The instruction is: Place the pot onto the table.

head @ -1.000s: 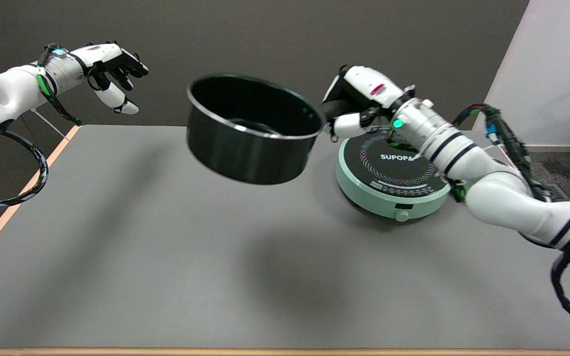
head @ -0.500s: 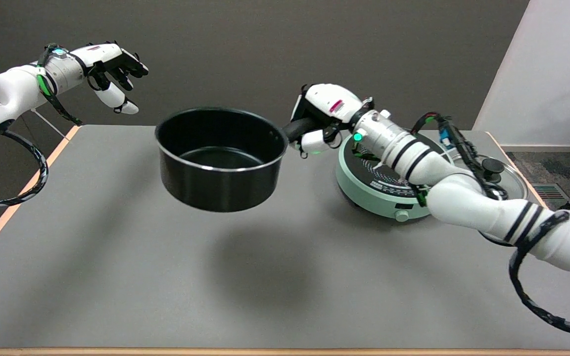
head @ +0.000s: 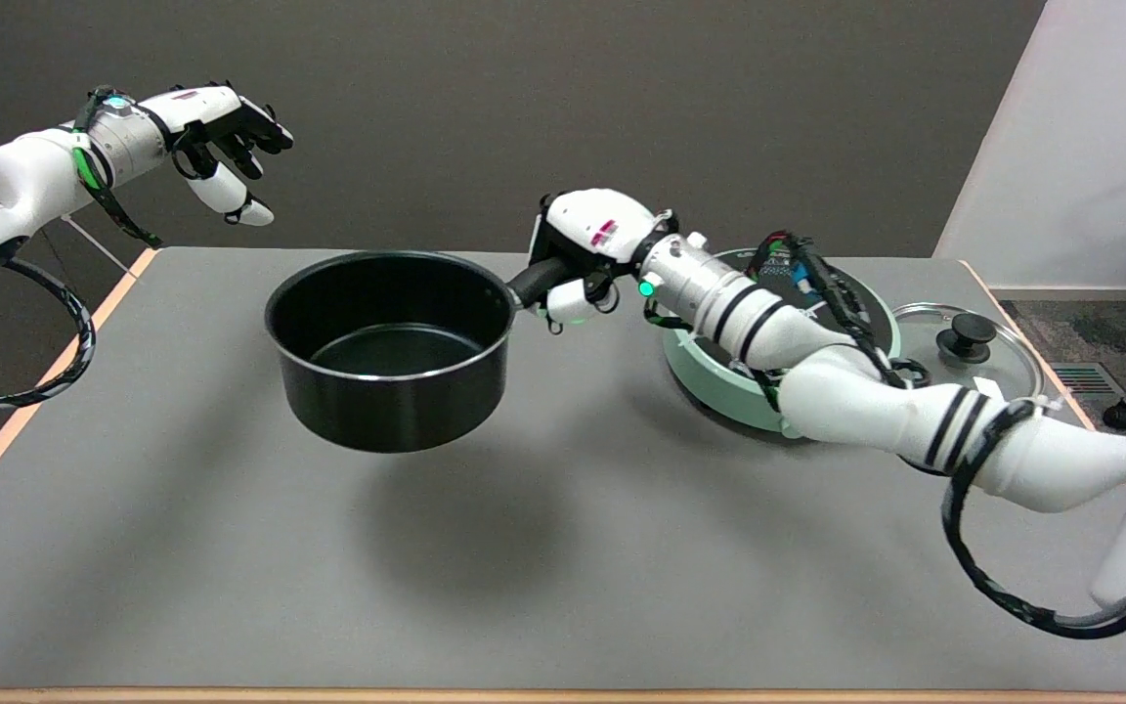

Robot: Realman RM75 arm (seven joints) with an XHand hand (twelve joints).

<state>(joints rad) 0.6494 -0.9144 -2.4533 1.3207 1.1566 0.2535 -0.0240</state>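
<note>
The robot hand (head: pixel 578 256) has its fingers wrapped tight around the black handle of the pot (head: pixel 392 350), holding it in the air above the table (head: pixel 182 548) with a shadow on the grey top beneath. The pot hangs over the middle of the table, toward the far edge, mouth up and nearly level. Its handle runs rightward and slightly toward the far edge. Further right, near the right edge, sits a mint-green cooktop (head: pixel 719 376), and beside it a glass lid (head: pixel 969 352).

Dark grey wall (head: pixel 543 98), white wall (head: pixel 1091 147) — patterned carpet floor (head: pixel 1061 328)
</note>
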